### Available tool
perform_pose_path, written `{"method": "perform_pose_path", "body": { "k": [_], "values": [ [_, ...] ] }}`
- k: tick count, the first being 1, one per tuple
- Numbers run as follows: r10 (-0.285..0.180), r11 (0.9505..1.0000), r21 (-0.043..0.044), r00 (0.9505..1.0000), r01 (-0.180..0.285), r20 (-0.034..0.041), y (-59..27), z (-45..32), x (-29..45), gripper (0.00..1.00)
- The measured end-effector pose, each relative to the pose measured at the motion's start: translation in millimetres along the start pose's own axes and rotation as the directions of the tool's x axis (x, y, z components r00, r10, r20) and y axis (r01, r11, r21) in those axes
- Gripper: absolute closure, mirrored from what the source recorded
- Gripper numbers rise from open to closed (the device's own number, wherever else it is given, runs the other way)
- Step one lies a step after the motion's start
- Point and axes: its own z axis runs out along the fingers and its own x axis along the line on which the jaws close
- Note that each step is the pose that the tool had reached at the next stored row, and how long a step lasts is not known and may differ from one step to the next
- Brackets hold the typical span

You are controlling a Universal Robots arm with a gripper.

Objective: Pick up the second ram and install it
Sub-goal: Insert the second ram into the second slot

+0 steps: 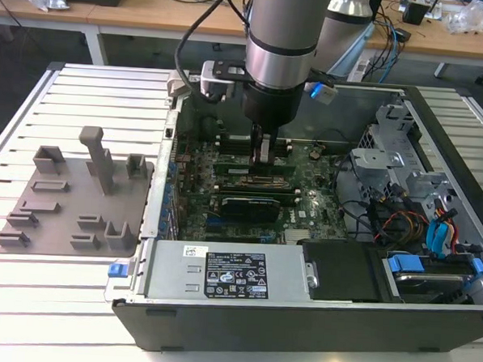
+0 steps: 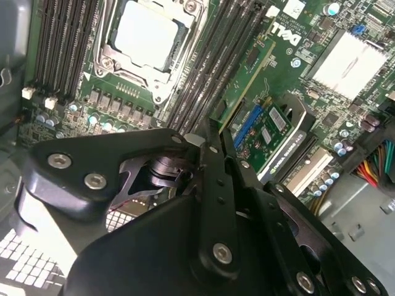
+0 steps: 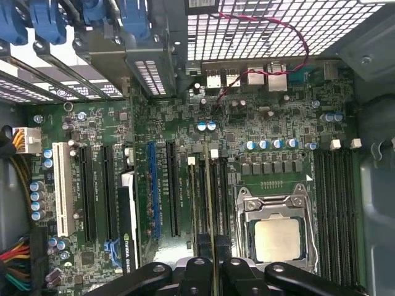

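My gripper (image 1: 263, 154) reaches down into the open computer case, over the motherboard (image 1: 305, 205). Its black fingers are shut on the second ram (image 2: 250, 83), a thin green stick seen edge-on. In the first wrist view the ram (image 3: 210, 203) runs as a narrow line out from between the gripper (image 3: 212, 264) fingers. It lies along the bank of long black memory slots (image 3: 200, 203) beside the processor socket (image 3: 279, 237). Whether its lower edge touches a slot I cannot tell. In the second wrist view the gripper (image 2: 215, 132) hides the near end of the stick.
A grey plastic fixture (image 1: 79, 197) lies on the slatted table at the exterior view's left. Inside the case are the power supply (image 1: 228, 274), a drive cage (image 1: 397, 157), bundled cables (image 1: 409, 222) and a graphics card (image 2: 271, 132). More slots (image 3: 333, 203) flank the socket's far side.
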Motion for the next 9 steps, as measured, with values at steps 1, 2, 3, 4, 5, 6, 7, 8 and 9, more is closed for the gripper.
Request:
{"method": "perform_pose_path", "body": {
  "k": [1, 2, 3, 4, 5, 6, 7, 8, 9],
  "values": [
    [0.000, 1.0000, 0.0000, 1.0000, 0.000, -0.0001, 0.2, 0.8, -0.2, 0.86],
    [0.000, 1.0000, 0.0000, 1.0000, 0.000, 0.0000, 0.2, 2.7, -0.4, 0.86],
    [0.000, 1.0000, 0.0000, 1.0000, 0.000, 0.0000, -0.2, 5.8, -0.3, 0.86],
    [0.003, 1.0000, 0.0000, 1.0000, -0.003, 0.0000, -2.1, 8.7, -0.8, 0.86],
    [0.010, 1.0000, 0.0002, 1.0000, -0.010, 0.0002, -4.0, 10.5, -1.7, 0.86],
    [0.021, 0.9998, 0.0006, 0.9998, -0.021, -0.0008, -7.0, 12.9, -2.6, 0.86],
    [0.021, 0.9998, 0.0008, 0.9998, -0.021, -0.0012, -9.0, 14.5, -2.9, 0.86],
    [0.021, 0.9998, 0.0007, 0.9998, -0.021, -0.0012, -9.8, 15.6, -3.0, 0.86],
    [0.021, 0.9998, 0.0007, 0.9998, -0.021, -0.0013, -11.5, 17.9, -3.5, 0.86]
  ]
}}
